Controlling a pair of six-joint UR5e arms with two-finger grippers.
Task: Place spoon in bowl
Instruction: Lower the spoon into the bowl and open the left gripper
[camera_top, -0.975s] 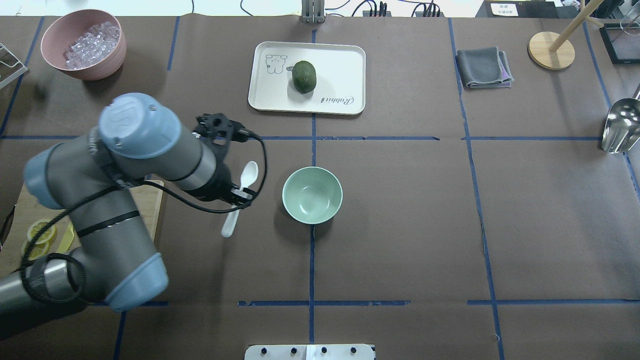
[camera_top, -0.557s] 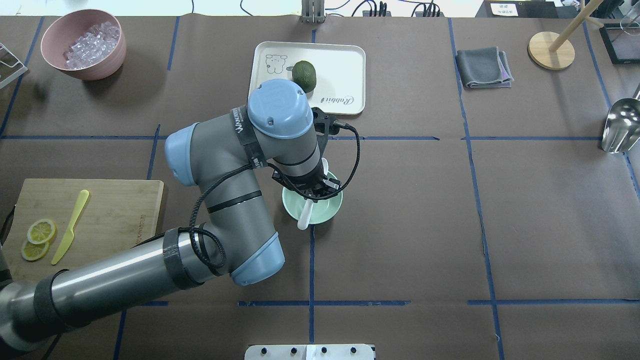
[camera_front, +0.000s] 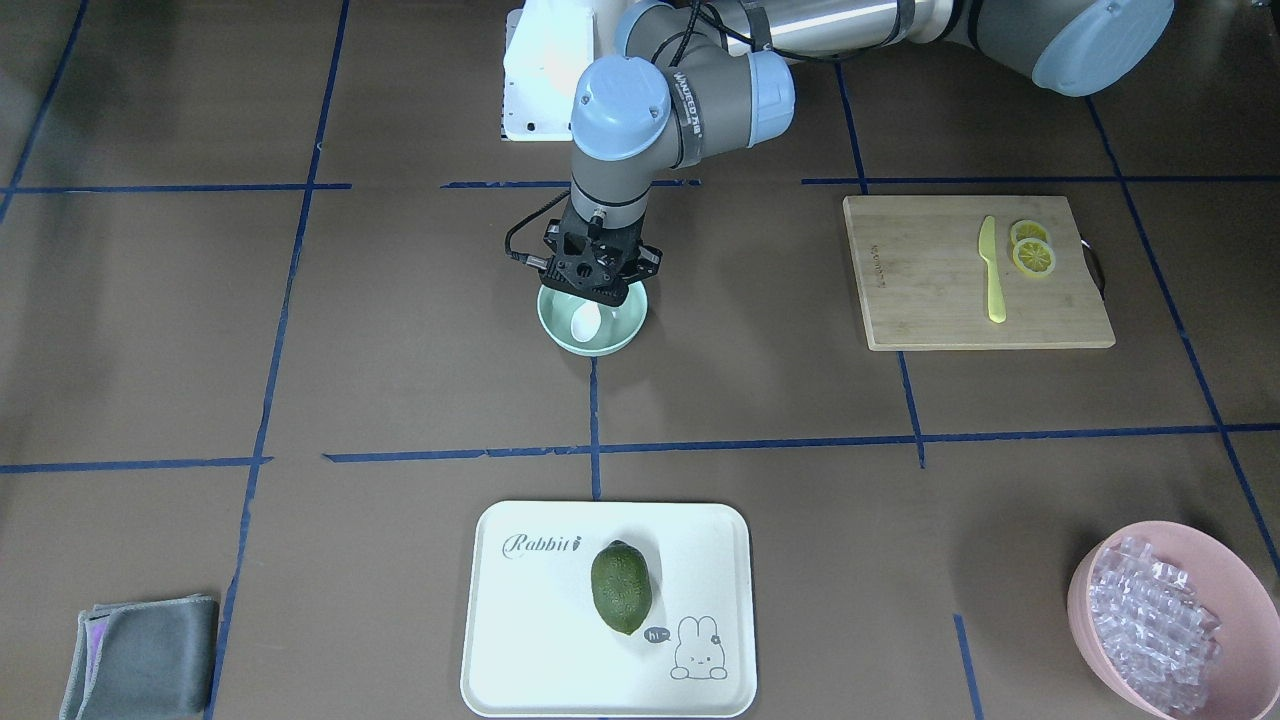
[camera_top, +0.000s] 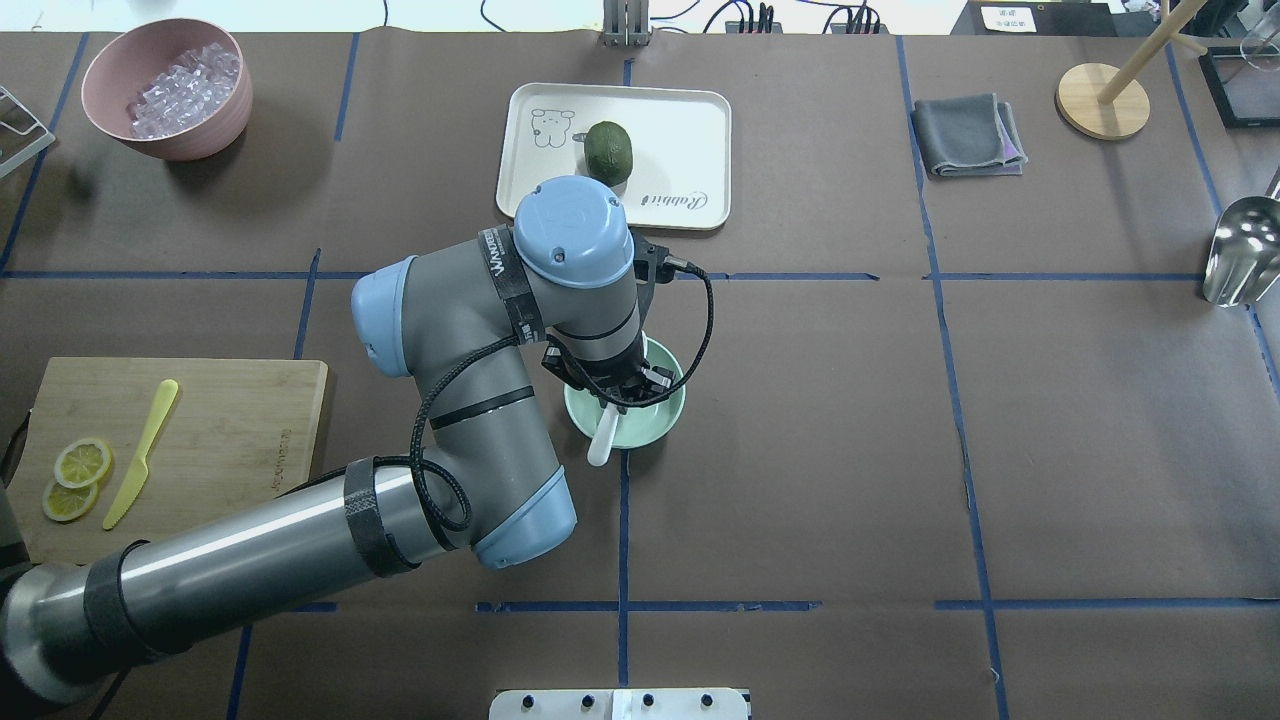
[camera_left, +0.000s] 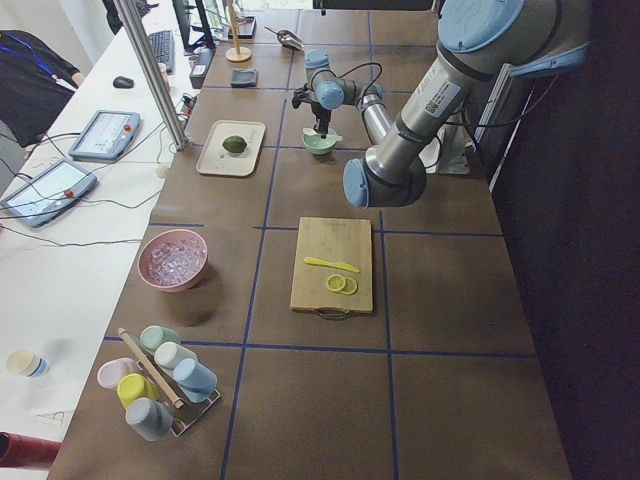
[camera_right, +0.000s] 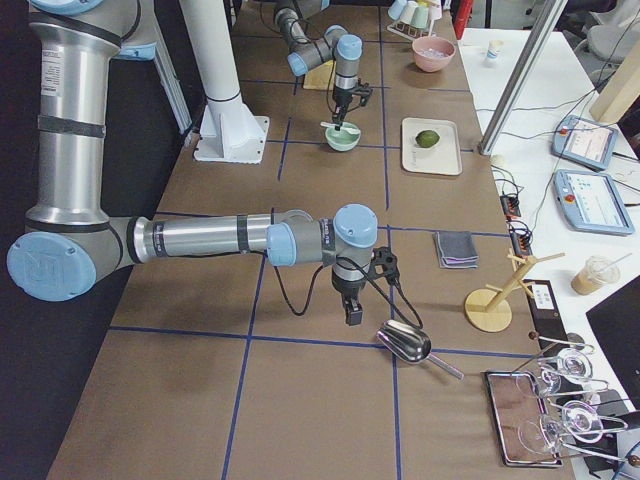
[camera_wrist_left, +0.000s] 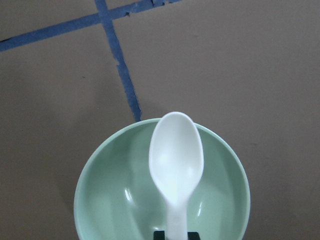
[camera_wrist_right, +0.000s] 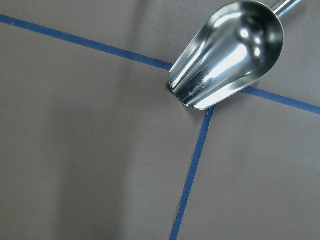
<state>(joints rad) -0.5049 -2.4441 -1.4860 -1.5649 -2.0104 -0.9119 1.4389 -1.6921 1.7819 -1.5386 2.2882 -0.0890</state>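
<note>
My left gripper (camera_top: 625, 392) is shut on the handle of the white spoon (camera_wrist_left: 176, 160) and holds it over the mint-green bowl (camera_top: 668, 415). In the left wrist view the oval scoop hangs above the bowl's inside (camera_wrist_left: 100, 200), its tip at the far rim. In the overhead view the handle end (camera_top: 600, 445) sticks out past the near rim. In the front view the scoop (camera_front: 585, 322) shows low inside the bowl (camera_front: 620, 335). My right gripper (camera_right: 352, 312) shows only in the right side view, far off by a metal scoop; I cannot tell whether it is open or shut.
A white tray (camera_top: 700, 130) with an avocado (camera_top: 609, 152) lies beyond the bowl. A cutting board (camera_top: 250, 420) with a yellow-green knife (camera_top: 140, 455) and lemon slices is at the left. A pink bowl (camera_top: 165, 90), a grey cloth (camera_top: 968, 135) and a metal scoop (camera_top: 1240, 260) stand farther off.
My left arm has swung right, carrying the spoon from above the table left of the bowl to over the bowl. In the last half second it shifted only a little.
</note>
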